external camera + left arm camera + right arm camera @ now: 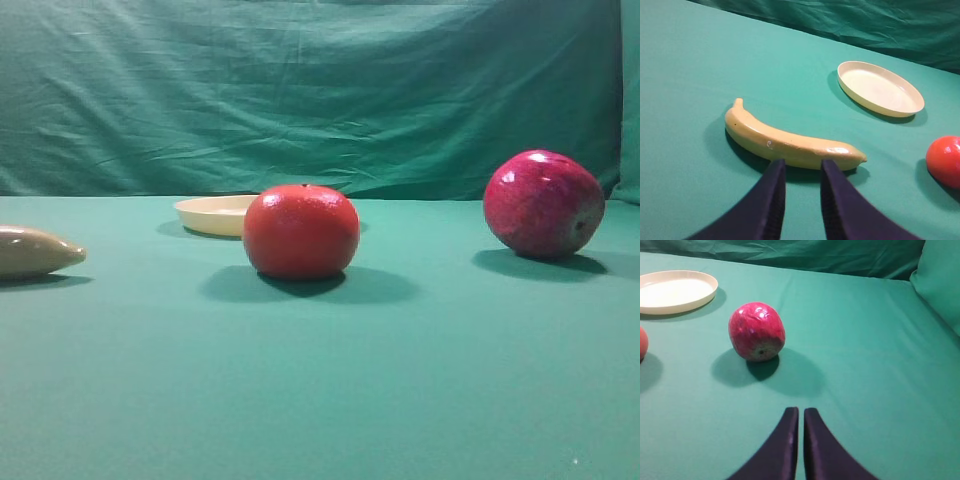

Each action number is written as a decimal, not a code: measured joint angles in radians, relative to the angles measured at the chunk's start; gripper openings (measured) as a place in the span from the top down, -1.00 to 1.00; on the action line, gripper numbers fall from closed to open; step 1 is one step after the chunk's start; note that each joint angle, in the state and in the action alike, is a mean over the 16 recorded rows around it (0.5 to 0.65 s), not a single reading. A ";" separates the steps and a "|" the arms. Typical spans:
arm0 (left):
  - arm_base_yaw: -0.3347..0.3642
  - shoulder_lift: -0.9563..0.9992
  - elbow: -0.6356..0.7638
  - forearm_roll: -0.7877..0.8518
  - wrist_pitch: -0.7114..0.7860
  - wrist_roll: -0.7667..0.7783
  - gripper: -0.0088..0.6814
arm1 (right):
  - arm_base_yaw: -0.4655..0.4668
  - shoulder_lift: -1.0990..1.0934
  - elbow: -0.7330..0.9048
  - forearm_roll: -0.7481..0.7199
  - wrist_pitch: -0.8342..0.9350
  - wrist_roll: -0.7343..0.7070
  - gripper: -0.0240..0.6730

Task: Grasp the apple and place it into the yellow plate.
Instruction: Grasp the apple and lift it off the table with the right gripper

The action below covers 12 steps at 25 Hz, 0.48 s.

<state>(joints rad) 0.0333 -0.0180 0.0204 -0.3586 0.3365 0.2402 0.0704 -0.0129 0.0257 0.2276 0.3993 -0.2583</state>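
1. Right gripper (799, 412), in the right wrist view, has its fingers pressed nearly together, holding nothing. Ahead and a little left sits the apple (757, 331), apart from the fingertips; the yellow plate (676, 290) lies farther off to the left.
2. Left gripper (802, 165), in the left wrist view, is narrowly spread and empty, just short of a banana (790, 142). No apple shows here, so the right arm is judged nearer.
3. Exterior high view: the apple (543, 203) rests far right, the yellow plate (215, 214) behind an orange-red fruit (301, 231).
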 joint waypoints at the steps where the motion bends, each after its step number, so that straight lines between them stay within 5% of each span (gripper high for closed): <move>1: 0.000 0.000 0.000 0.000 0.000 0.000 0.52 | 0.000 0.000 0.000 0.000 0.000 0.000 0.93; 12: 0.000 0.000 0.000 0.000 0.000 0.000 0.52 | 0.000 0.000 0.000 0.000 0.000 0.000 0.93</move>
<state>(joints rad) 0.0333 -0.0180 0.0204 -0.3586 0.3365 0.2402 0.0704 -0.0129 0.0257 0.2276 0.3993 -0.2583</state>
